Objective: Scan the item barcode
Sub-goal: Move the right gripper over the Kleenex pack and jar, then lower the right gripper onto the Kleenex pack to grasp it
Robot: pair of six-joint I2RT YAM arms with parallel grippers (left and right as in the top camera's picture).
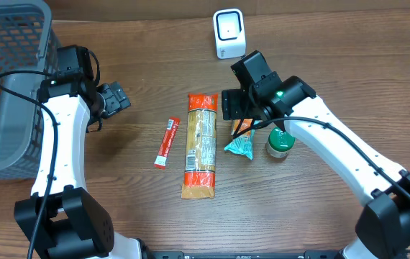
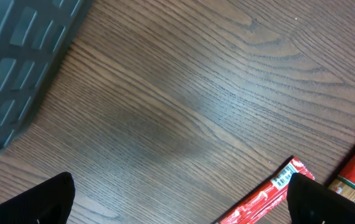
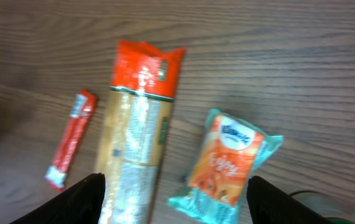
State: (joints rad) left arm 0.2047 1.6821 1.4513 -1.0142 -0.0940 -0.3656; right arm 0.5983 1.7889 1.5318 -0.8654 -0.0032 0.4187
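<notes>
Hovering right gripper (image 3: 176, 186) wide and empty over tissue pack (image 3: 227, 165), lying right of centre in the overhead frame, between pasta (image 1: 200, 144) and jar (image 1: 280, 142), below scanner (image 1: 228, 32). Judging the pack light, soft and crinkly, its film likely slippery; pinching across the short middle, squeezing gently. Holding left gripper (image 2: 179, 186) wide too, over bare wood. Showing scanner overhead only; showing the pack's print in the right wrist view only; finding no barcode on it anywhere.
</notes>
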